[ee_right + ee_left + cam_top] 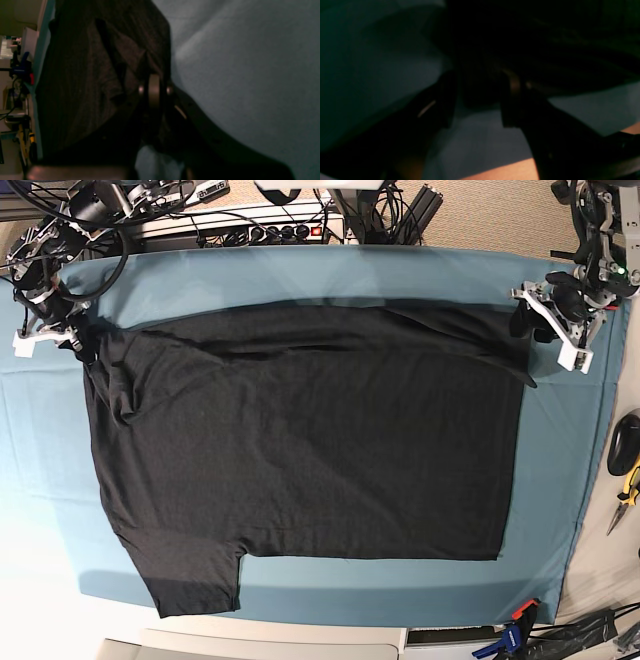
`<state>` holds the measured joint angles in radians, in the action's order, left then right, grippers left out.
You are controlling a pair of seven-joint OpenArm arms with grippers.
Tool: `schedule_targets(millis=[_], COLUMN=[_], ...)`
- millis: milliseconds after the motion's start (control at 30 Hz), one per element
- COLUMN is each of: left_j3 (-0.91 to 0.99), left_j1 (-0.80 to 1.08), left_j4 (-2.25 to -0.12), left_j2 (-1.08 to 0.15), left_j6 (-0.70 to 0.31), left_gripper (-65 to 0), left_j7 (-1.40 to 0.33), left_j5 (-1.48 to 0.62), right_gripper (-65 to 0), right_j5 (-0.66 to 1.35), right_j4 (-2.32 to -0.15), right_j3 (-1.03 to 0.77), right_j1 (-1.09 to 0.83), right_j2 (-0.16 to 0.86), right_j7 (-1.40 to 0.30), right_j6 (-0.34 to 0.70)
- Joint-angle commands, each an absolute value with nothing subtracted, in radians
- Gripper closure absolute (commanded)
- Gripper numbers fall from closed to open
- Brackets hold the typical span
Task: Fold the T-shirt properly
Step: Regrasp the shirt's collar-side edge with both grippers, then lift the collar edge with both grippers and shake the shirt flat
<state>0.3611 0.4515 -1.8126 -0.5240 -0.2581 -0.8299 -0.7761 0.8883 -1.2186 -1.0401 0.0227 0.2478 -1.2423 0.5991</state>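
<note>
Black T-shirt (300, 450) lies spread flat on the teal cloth sheet (560, 480); the right gripper (62, 330) pinches its far corner closed, while the left gripper (545, 320) stands open at the opposite corner.

Table w/ teal cloth sheet (300, 275) spread over it; black T-shirt (310, 450) lies flat on sheet, one sleeve at near-left corner, top edge folded over along far side.

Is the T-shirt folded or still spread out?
Mostly spread: the T-shirt lies flat on the teal cloth, one sleeve out, only its far edge doubled over.
</note>
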Motion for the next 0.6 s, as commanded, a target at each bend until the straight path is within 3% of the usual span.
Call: schedule_targets(millis=[0,300,567], left_j3=[0.370,0.477,0.506], left_j1=[0.455,0.448,0.449], left_j4=[-1.826,-1.726,-1.589], left_j2=[-0.541,-0.541,-0.533], left_j6=[-0.258,-0.218,-0.385], left_gripper=[-29.4,-29.1,-28.3], left_j7=[-0.824,-0.821,-0.880], left_j5=[-0.800,-0.830,-1.063], right_gripper=[0.0,0.0,0.0], right_j5=[0.902,0.902,0.902], right_j4=[-1.230,-1.230,-1.230], right_j3=[-1.040,-1.040,-1.040], right_j1=[0.030,0.030,0.030], right_j2=[0.266,0.266,0.266], right_j7=[-1.246,-1.250,-1.250], right_j6=[0.607,0.607,0.607])
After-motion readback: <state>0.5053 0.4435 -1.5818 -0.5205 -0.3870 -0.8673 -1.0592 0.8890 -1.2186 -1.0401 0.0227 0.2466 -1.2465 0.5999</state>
